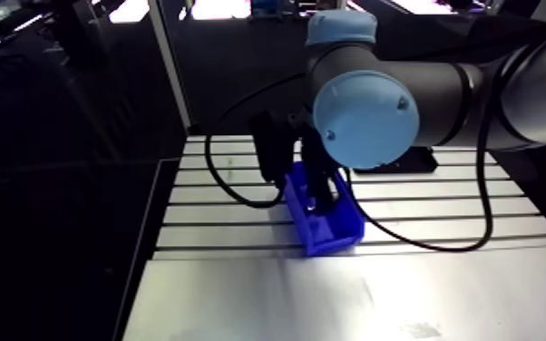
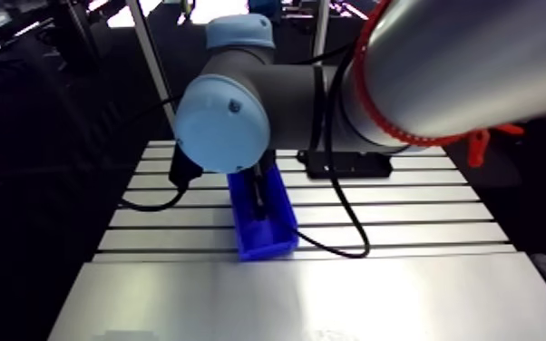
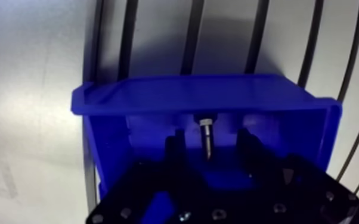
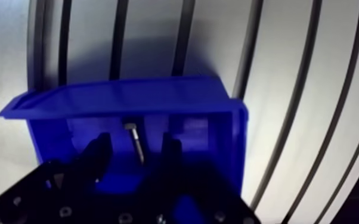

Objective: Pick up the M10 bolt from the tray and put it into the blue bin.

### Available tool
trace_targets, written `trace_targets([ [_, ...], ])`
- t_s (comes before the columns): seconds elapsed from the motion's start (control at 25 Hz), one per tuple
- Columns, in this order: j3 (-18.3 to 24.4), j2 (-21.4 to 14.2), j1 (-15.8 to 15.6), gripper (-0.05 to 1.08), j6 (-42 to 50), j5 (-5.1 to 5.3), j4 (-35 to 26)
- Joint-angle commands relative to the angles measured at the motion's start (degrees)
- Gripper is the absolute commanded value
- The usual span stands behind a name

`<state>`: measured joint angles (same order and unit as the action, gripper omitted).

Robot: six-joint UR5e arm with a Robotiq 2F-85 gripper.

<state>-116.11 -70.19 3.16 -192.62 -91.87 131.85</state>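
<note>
Hand: black two-fingered hand [image 3: 212,138] released, fingers spread, low inside the bin
Bolt: short silver metal bolt [image 3: 206,136] between the fingers, touching neither, lying in the bin
Bin: blue plastic bin [image 3: 206,95] standing on the slotted aluminium worktop [image 3: 33,59]

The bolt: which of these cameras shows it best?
The wrist view. There the bolt sits inside the blue bin, between the open fingers of the gripper, touching neither. In the arm view the arm's joint and the gripper cover much of the bin, and no bolt shows.
</note>
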Motion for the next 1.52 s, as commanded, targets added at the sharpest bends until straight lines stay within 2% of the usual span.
trace_targets([
  [0.04, 0.0, -1.6, 0.0, 0.26, 1.1, 0.25, -0.1],
  [0.28, -0.2, -3.9, 0.0, 0.13, 1.8, 0.25, -0.2],
  [0.36, -0.1, -4.8, -0.1, 0.01, 2.0, -0.01, -0.2],
  [0.48, 0.0, -6.3, 0.0, 0.01, 3.2, -0.01, -0.4],
  [0.6, 0.4, -8.2, 0.1, 0.01, 6.7, -0.54, -0.3],
  [0.68, 0.9, -8.8, 0.1, 0.01, 9.6, -1.33, -0.5],
  [0.8, 2.2, -9.7, -0.2, 0.01, 15.7, -4.50, -3.0],
  [0.84, 2.9, -9.7, -0.3, 0.01, 18.2, -4.94, -4.2],
  [0.92, 5.0, -10.3, -0.2, 0.01, 23.5, -5.03, -8.3],
  [1.04, 9.2, -10.6, -0.2, 0.01, 32.4, -4.59, -16.3],
  [1.08, 11.6, -10.7, 0.0, 0.01, 36.0, -3.97, -19.7],
  [1.2, 17.5, -10.7, 0.4, 0.01, 45.0, -0.37, -29.1],
  [1.32, 23.4, -10.7, 0.6, 0.01, 54.8, 1.66, -37.5],
  [1.4, 26.5, -10.7, 0.7, 0.01, 61.9, 1.92, -40.5],
  [1.52, 29.6, -10.7, 0.9, 0.01, 71.5, 1.48, -42.9],
])
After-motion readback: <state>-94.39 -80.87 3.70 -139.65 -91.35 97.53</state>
